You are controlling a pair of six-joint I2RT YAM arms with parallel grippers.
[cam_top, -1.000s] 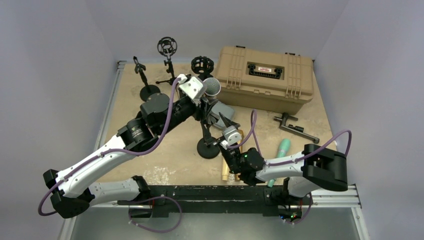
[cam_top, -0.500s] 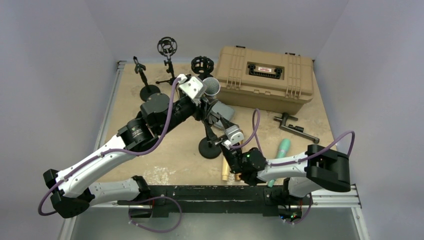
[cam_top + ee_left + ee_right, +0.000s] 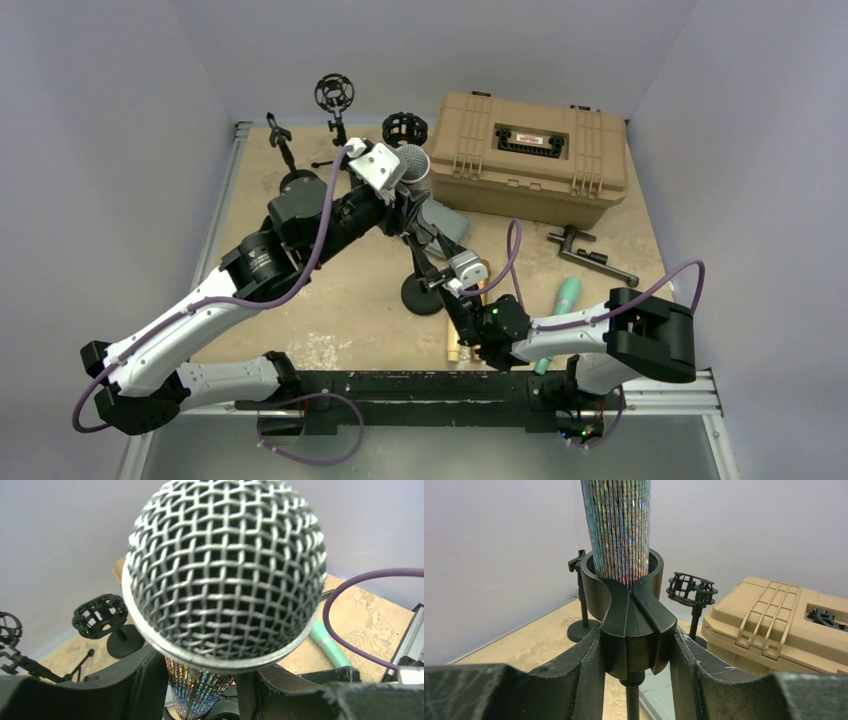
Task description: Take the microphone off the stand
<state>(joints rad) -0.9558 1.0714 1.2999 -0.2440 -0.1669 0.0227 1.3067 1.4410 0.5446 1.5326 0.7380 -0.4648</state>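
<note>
Tabletop (image 3: pixel 352 300) mottled tan, walls (image 3: pixel 100 120) pale lavender

Both arms pair white link shells with black cylindrical joint housings. A purple cable (image 3: pixel 325 215) runs along the left arm (image 3: pixel 190 325). On the right arm (image 3: pixel 570 335) a second one loops out at 1 o'clock from a boxy black joint (image 3: pixel 650 340). The left gripper (image 3: pixel 200 680) and right gripper (image 3: pixel 634 640) have matte black, rough-textured fingers (image 3: pixel 579 680).
</note>
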